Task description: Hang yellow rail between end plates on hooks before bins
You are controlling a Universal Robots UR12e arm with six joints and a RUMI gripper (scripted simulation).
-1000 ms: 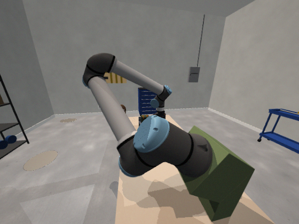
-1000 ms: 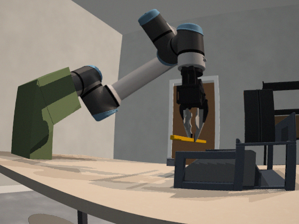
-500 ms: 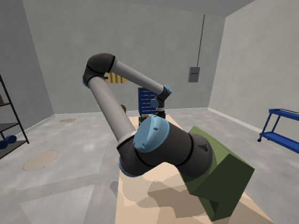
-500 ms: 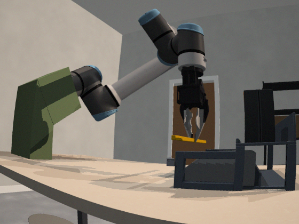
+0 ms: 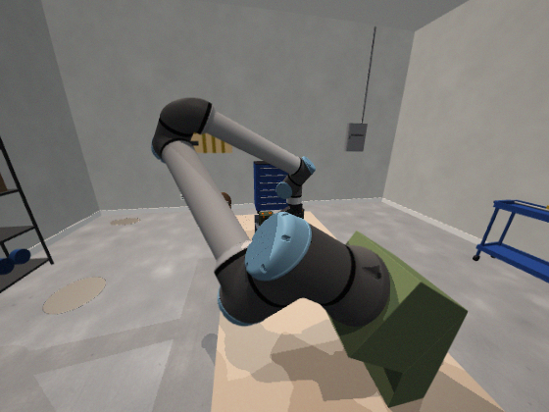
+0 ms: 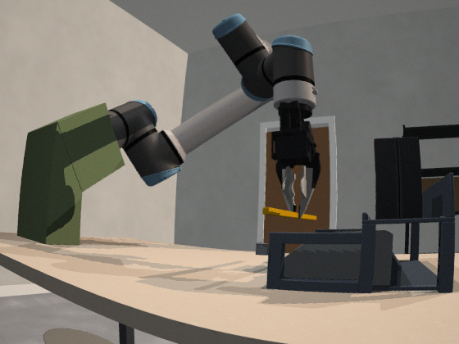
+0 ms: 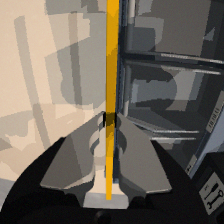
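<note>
My gripper (image 6: 297, 213) pinched nearly closed on the yellow rail (image 6: 288, 213), rail held roughly level in the air above the front edge of the dark bin frame (image 6: 315, 237), wrist view shows it running alongside the bins (image 7: 170, 80)

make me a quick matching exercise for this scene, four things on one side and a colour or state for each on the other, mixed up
Things:
1. rail
2. gripper
3. arm base block
4. bin frame

States:
A. green, standing on the table
B. yellow, held in the air above the frame
C. dark, standing on the table under the rail
D. shut on the rail, pointing down

Pairs: 1-B, 2-D, 3-A, 4-C
</note>
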